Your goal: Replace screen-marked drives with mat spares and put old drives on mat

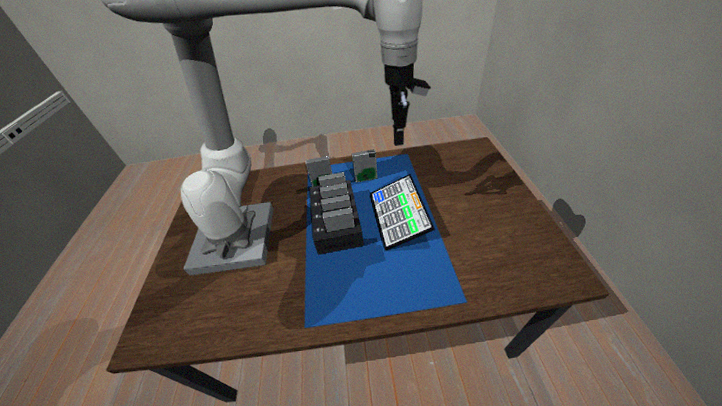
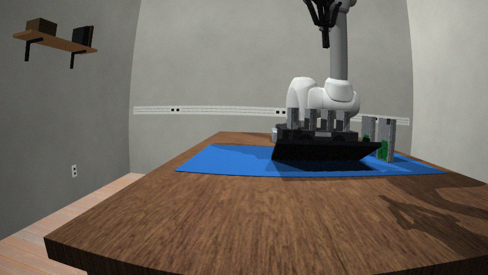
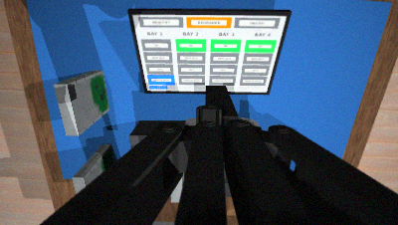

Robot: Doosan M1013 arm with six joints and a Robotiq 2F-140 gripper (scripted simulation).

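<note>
My gripper point(image 1: 398, 142) point(image 2: 325, 46) point(image 3: 215, 102) is shut and empty, high above the middle of the table. The black dock point(image 1: 338, 240) point(image 2: 352, 137) point(image 3: 143, 129) stands on the blue mat point(image 1: 381, 298) point(image 2: 232, 160) point(image 3: 328, 50) with a drive upright in each of its bays. The screen point(image 1: 401, 213) point(image 3: 209, 65) shows bay 1 lit blue in its bottom row, bays 2, 3 and 4 green in the top row, and the orange middle header. One loose drive point(image 1: 365, 165) point(image 2: 385, 136) point(image 3: 75, 107) stands upright at the mat's far end; another point(image 1: 318, 168) point(image 2: 367, 125) point(image 3: 93, 173) stands beside it, nearer the dock.
The tilted screen stands on the mat close beside the dock. The arm's base plate point(image 1: 226, 261) is on the dock's other side. The wooden table point(image 1: 524, 247) point(image 2: 204, 212) surrounds the mat. A wall shelf point(image 2: 54, 40) with boxes is far off.
</note>
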